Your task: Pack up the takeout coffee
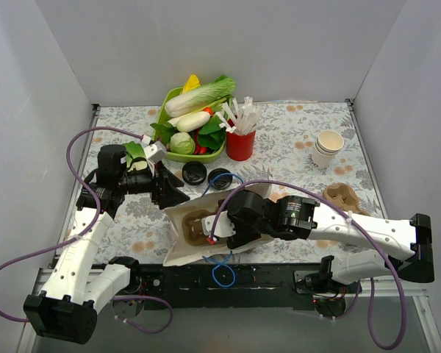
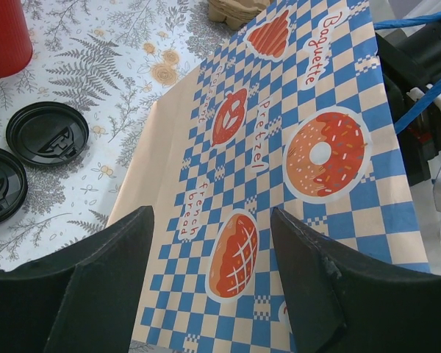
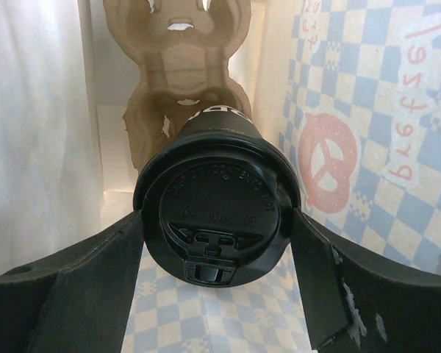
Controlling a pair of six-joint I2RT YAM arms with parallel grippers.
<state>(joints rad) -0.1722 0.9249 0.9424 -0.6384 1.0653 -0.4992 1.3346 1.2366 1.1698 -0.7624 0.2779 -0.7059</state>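
— Fingers of the right gripper: what are they doing?
— Clamped on either side of the coffee cup, at its lid, inside the paper bag. The left gripper hangs with its fingers apart over the bag's outside.
— How will it handle?
— Light and thin-walled, probably crushable. Grip at the stiffer lid rim. A cardboard cup tray also lies in the bag.

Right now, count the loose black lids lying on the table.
2: left lid and right lid, side by side between red holder and paper bag. Arms may hide more.
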